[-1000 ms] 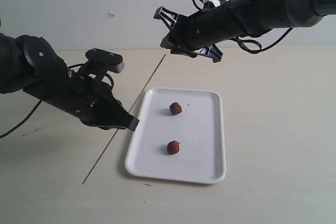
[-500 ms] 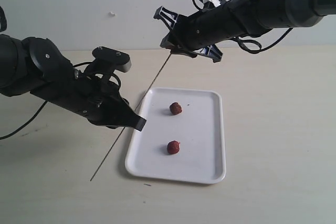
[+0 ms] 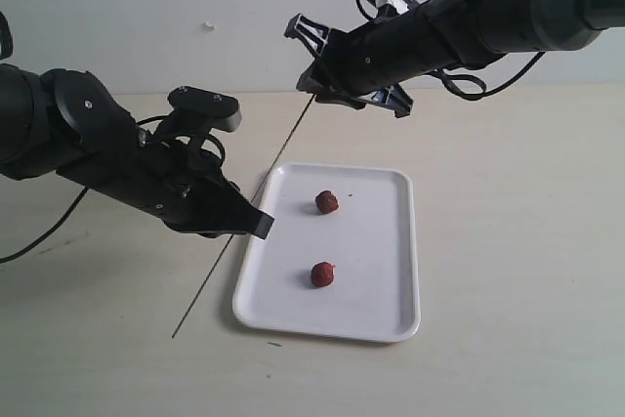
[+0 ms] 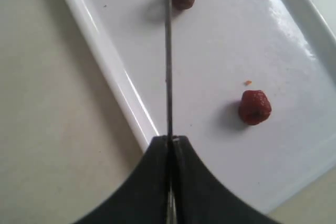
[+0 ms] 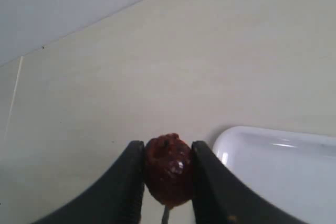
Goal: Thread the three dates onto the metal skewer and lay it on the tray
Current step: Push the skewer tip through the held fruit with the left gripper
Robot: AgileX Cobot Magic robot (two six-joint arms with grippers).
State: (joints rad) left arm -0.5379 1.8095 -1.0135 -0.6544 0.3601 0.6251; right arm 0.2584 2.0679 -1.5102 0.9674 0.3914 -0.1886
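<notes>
- Exterior view: we see a smooth, pale beige counter carrying the tray, a flat, glossy white plastic rectangle with rounded corners and a low raised rim.
- Two dates lie on the tray, apart from each other: a far date and a near date. Both are small, roundish, dark reddish-brown and wrinkled.
- The metal skewer, a very thin, straight grey rod, slants upward past the tray's left edge. Its lower end is down near the counter and its upper end is at the right gripper.
- The left gripper has smooth black jaws pressed together on the skewer partway along its length.
- In the right wrist view, the right gripper's jaws are clamped on the third date, which is shiny and creased and held above the counter. We see the skewer's tip meeting its underside.
</notes>
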